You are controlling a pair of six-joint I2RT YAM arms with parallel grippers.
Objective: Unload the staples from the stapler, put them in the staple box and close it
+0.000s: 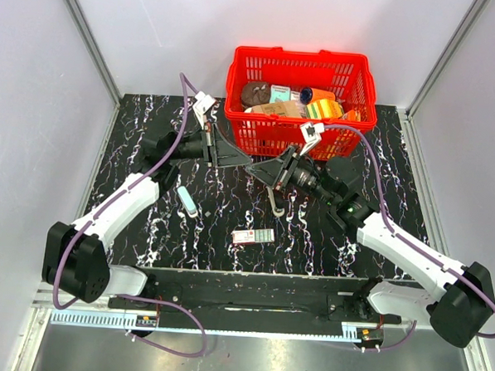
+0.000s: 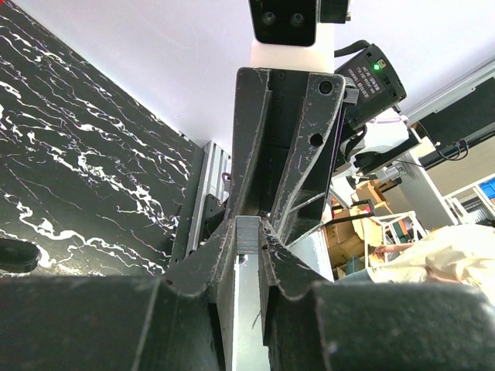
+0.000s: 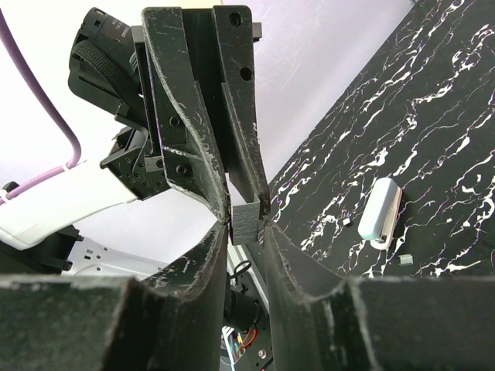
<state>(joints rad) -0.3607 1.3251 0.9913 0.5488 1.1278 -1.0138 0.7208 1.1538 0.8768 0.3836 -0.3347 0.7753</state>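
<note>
Just before the red plastic basket (image 1: 267, 135), our left gripper (image 2: 249, 229) and right gripper (image 3: 246, 225) both pinch a grey ribbed staple strip (image 3: 247, 217); uneven pulling could snap it.

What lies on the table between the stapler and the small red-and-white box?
A small grey-green piece: in the top view it lies on the black marbled table between the stapler and the box.

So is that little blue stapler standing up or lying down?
Lying down: the stapler rests flat on the black table, lying free with nothing holding it.
</note>
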